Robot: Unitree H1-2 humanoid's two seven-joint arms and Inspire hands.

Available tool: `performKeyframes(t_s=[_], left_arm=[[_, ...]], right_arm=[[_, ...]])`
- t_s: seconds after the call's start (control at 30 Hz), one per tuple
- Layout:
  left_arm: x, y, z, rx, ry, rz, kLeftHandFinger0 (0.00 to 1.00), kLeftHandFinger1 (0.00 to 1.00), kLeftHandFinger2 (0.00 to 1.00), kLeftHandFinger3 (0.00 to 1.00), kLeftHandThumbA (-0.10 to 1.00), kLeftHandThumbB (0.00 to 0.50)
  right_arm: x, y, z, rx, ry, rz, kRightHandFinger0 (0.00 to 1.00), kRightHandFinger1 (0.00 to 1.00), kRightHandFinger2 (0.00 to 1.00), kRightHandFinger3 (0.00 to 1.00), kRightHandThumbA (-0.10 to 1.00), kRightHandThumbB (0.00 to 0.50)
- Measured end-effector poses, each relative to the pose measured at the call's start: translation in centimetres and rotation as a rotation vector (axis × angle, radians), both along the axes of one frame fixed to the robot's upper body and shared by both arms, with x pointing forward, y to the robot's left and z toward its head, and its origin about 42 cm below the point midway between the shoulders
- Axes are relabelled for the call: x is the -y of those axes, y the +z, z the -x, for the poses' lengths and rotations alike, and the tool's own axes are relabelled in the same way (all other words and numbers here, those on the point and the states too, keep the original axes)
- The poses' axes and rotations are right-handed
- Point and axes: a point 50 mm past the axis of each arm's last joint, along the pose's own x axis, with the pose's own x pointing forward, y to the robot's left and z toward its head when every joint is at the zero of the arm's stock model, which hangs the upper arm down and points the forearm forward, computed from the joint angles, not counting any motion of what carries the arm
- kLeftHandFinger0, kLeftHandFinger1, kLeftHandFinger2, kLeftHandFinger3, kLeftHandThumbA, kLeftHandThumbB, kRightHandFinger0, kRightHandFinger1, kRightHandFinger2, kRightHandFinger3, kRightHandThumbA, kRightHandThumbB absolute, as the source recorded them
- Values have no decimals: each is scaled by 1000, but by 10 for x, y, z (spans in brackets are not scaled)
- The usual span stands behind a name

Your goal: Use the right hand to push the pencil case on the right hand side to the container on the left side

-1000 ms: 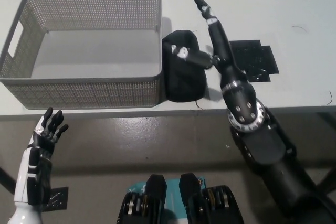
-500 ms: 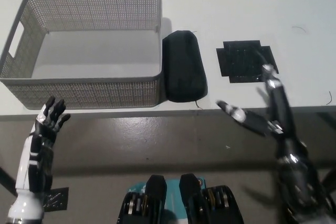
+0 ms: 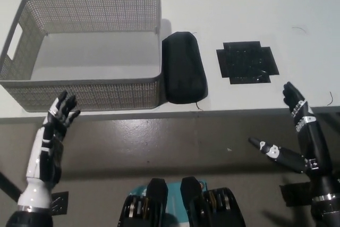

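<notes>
One second is all it takes for things to look pretty wrapped up: the pencil case (image 3: 184,75) now sits snug against the right wall of the container (image 3: 85,49), touching it or as good as, lying lengthwise on the white worktop (image 3: 239,3). A second back the right hand (image 3: 300,139) was up there pressing on the case, half a second back it was already off and dropping away, and now it's pulled back to the right, fingertips just over the worktop edge, fingers spread wide and holding nothing. So I'd say the push is done, since the case is beside the container, not inside it, and that's about as far as a push gets. The left hand (image 3: 53,136) idles at the lower left, right at the worktop edge, fingers apart and empty too, a bit further forward than before. Only other thing around is a black patch (image 3: 247,62) on the worktop just right of the case. Nothing's in the way as far as I can see.
</notes>
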Motion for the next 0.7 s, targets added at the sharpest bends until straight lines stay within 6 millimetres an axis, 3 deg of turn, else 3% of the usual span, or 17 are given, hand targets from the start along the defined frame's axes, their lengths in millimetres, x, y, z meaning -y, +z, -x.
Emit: performKeyframes(t_s=[0.1,0.4,0.53,0.7], left_arm=[[5,-8,2,-23,-5,2,1000,1000,1000,1000,1000,105],[11,-19,9,-50,-14,-6,1000,1000,1000,1000,1000,149],[9,-25,16,-70,-7,-7,1000,1000,1000,1000,1000,132],[6,-25,17,-70,-3,-14,1000,1000,1000,1000,1000,116]], right_arm=[[-3,-8,-1,-31,4,-9,1000,1000,1000,1000,1000,246],[-4,-16,-3,-64,13,-15,1000,1000,1000,1000,1000,215],[-10,-16,-4,-74,23,-32,1000,1000,1000,1000,1000,227],[-18,-17,-4,-89,44,-56,1000,1000,1000,1000,1000,189]])
